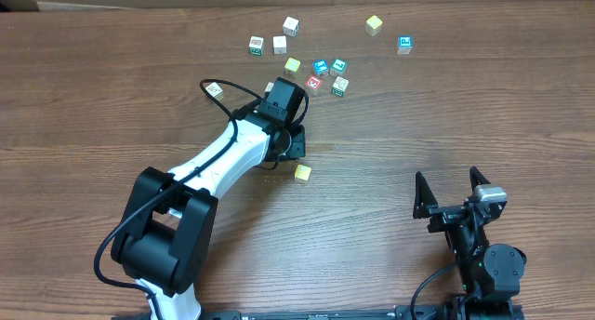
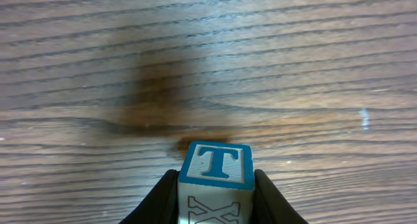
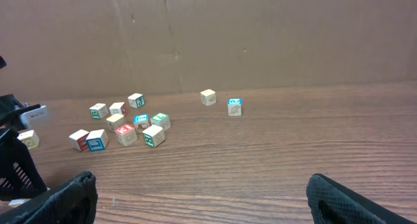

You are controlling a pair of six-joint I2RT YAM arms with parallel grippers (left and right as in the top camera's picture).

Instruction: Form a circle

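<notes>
At the counter [image 2: 293,68], gripping a blue-T cube [image 2: 215,164] in the left tool [image 2: 216,191]; holding the right tool [image 1: 448,182] wide open, empty.

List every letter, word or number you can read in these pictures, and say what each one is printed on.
"T": blue, on the upper face of the cube gripped by the left end effector.
"X": outlined, on the same cube's lower face, partly cut off by the picture's edge.
Prints on the other cubes: too small to read.
</notes>
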